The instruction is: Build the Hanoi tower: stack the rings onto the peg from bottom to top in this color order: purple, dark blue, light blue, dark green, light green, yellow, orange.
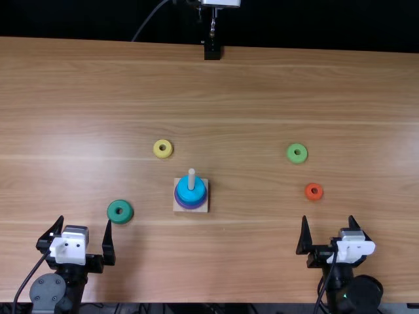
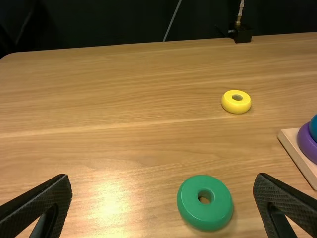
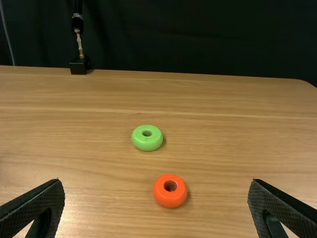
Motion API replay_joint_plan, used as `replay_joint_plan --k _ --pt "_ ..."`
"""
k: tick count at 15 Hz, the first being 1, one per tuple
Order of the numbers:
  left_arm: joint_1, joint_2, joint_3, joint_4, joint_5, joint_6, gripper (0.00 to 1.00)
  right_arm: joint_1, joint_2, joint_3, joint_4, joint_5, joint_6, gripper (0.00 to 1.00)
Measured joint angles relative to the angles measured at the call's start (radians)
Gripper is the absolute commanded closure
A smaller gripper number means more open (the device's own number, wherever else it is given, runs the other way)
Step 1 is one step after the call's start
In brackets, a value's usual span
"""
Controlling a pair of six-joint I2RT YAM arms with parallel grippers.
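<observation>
Left hand stands by the near edge of the bench, fingers apart, holding nothing; right hand likewise, well apart from it. I record a square base with its peg upright, purple ring lowest and blue section above; I judge that to be dark blue under light blue, though I cannot tell the seam. On that reading, three rings are seated and four remain: dark green next, just beside my left fingertips, then light green, yellow and orange. All four lie flat, well in from the far edge. Spacing around them should allow descent; dark green's approach looks the tightest.
</observation>
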Motion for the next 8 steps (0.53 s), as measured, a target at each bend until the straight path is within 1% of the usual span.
replay_joint_plan --k 2,8 --pt "0.000 0.000 0.000 0.000 0.000 0.000 0.00 0.000 0.000 0.018 -0.049 0.000 0.008 0.00" --pt "0.000 0.000 0.000 0.000 0.000 0.000 0.00 0.000 0.000 0.019 -0.056 -0.001 0.011 0.00"
